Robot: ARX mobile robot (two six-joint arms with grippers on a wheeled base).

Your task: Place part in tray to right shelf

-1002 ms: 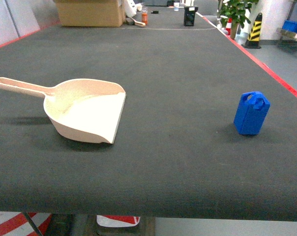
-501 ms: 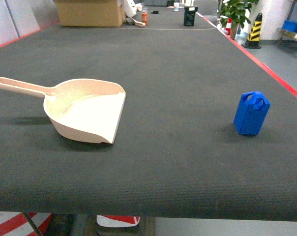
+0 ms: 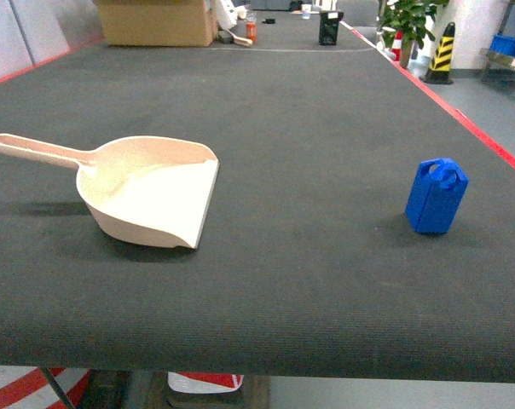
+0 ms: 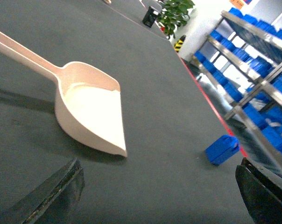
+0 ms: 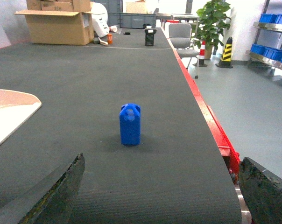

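The blue part (image 3: 436,195) stands upright on the dark table (image 3: 309,119), near its red right edge and well apart from the scoop-shaped tray (image 3: 147,196) on the left. Both claws are spread wide with nothing in them: the right gripper (image 5: 159,196) faces the part, the left gripper (image 4: 159,196) the tray. The part looks narrow, though it stands flat; a glancing finger could topple it towards the edge.

Tray (image 3: 147,198) lies well left of the upright part (image 3: 436,196).
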